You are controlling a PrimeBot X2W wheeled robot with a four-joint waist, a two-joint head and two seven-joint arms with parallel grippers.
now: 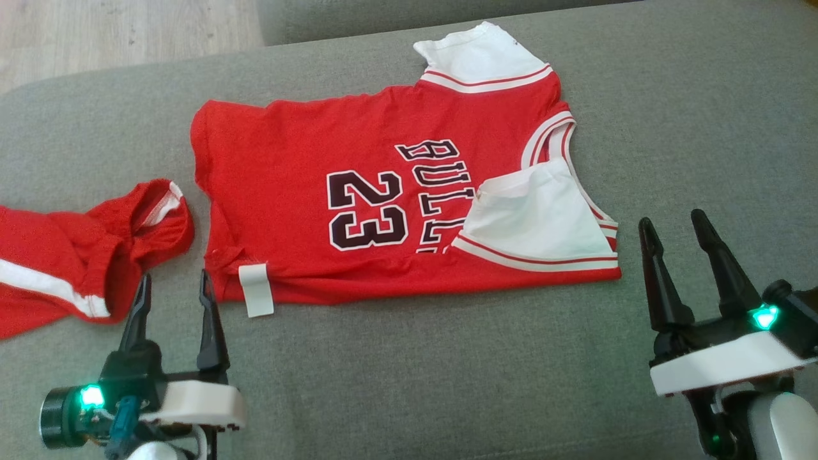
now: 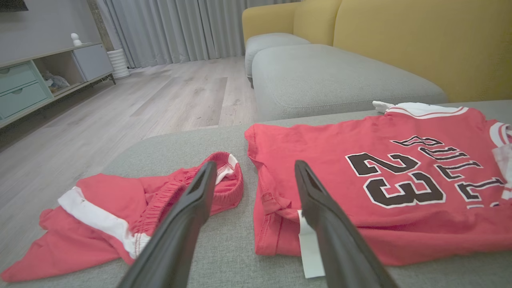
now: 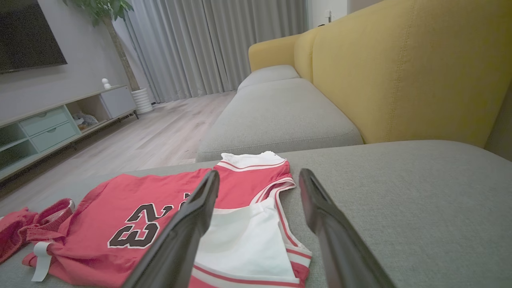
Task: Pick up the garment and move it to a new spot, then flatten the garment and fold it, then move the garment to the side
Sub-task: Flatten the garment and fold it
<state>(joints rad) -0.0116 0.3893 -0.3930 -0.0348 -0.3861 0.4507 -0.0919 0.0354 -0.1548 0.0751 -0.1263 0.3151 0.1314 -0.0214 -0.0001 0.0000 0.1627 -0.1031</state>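
The garment (image 1: pixel 307 147) is a red jersey with "23" and black lettering, lying spread on the grey sofa cushion (image 1: pixel 447 383), neck toward the right. One white sleeve (image 1: pixel 537 217) is folded over its front and the other sticks out at the far edge. A white label (image 1: pixel 255 291) hangs at its near left hem. My left gripper (image 1: pixel 175 276) stands open just short of that hem corner, holding nothing. My right gripper (image 1: pixel 671 217) is open beside the jersey's near right corner, apart from it. The left wrist view shows the jersey (image 2: pixel 320 140) past my left gripper (image 2: pixel 255 164). The right wrist view shows the jersey (image 3: pixel 116 190) past my right gripper (image 3: pixel 259 172).
Crumpled red shorts (image 1: pixel 96 243) with a white stripe lie at the cushion's left, close to my left gripper. A second grey cushion (image 2: pixel 332 76) and the yellow sofa back (image 3: pixel 400 72) lie beyond. Wooden floor (image 2: pixel 160 104) and a low cabinet (image 2: pixel 24 84) are further off.
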